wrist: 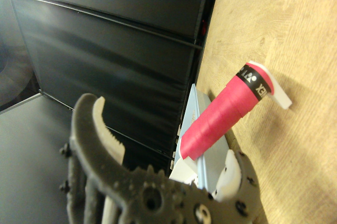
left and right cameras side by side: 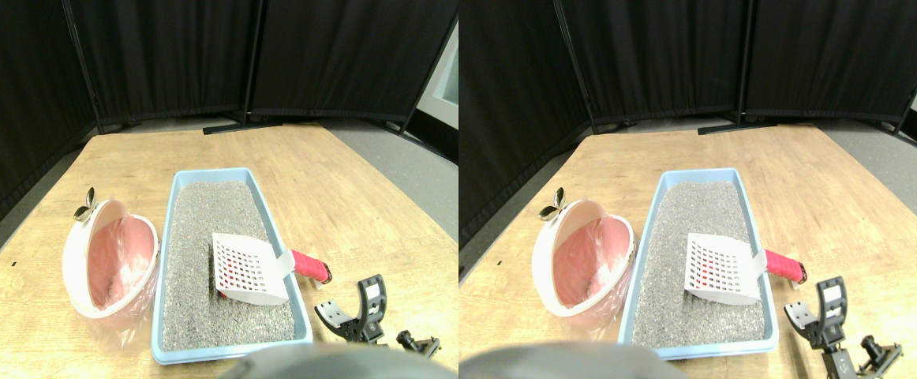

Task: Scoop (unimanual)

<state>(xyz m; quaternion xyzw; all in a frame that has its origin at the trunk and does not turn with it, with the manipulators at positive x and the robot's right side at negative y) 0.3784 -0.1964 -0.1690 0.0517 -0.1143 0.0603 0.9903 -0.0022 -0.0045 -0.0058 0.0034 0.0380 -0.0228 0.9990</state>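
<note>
Wood floor right of the blue litter tray (left and right cameras side by side: 265, 207) is bare & open far side, but near side the scoop's pink handle (left and right cameras side by side: 310, 266) sticks out over the tray's right rim w/ the right gripper (left and right cameras side by side: 352, 304) just near of it, jaws apart, not touching. Scoop head (left and right cameras side by side: 247, 270) covers the tray's near-right litter; far half of the litter is open. Pink bin (left and right cameras side by side: 111, 264) sits tight against tray's left wall, no gap there; black curtains (left and right cameras side by side: 190, 55) close the far side.
</note>
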